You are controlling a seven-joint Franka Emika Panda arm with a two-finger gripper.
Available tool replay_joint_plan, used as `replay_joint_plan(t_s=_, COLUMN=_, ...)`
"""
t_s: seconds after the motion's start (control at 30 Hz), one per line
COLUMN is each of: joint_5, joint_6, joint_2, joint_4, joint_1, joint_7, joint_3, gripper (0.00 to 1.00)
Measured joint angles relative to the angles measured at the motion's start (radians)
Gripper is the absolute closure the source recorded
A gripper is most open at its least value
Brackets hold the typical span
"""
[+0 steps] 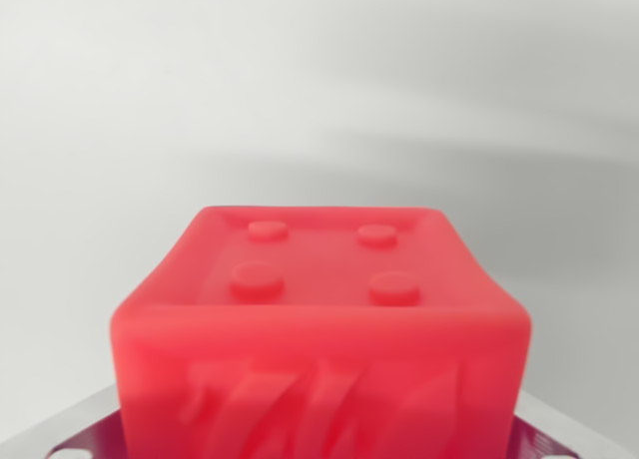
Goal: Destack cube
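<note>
A red cube point(319, 319) fills the lower middle of the wrist view, very close to the camera. Its top face has a raised rim and four round studs. Slanted raised shapes mark its front face. Grey metal parts of my gripper point(319, 434) show at the bottom left and bottom right corners, flanking the cube tightly, so the gripper looks shut on it. The fingertips are hidden behind the cube. No second cube is in view, and whatever lies under the red cube is out of sight.
Behind the cube there is only a blurred pale grey-white surface point(319, 90) with soft darker streaks at the right.
</note>
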Motion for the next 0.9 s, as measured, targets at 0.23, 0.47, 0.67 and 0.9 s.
replay_joint_plan(t_s=0.23, joint_5=0.006, joint_6=-0.013, joint_2=0.024, joint_4=0.036, joint_1=0.012, joint_7=0.092, joint_3=0.007, gripper=1.0)
replay_joint_plan(t_s=0.47, joint_5=0.011, joint_6=-0.027, joint_2=0.044, joint_4=0.071, joint_1=0.024, joint_7=0.174, joint_3=0.012, gripper=1.0)
replay_joint_plan(t_s=0.67, joint_5=0.019, joint_6=-0.025, joint_2=0.066, joint_4=0.089, joint_1=0.031, joint_7=0.21, joint_3=0.014, gripper=1.0)
replay_joint_plan(t_s=0.9, joint_5=0.038, joint_6=0.032, joint_2=0.132, joint_4=0.088, joint_1=0.031, joint_7=0.204, joint_3=0.017, gripper=1.0)
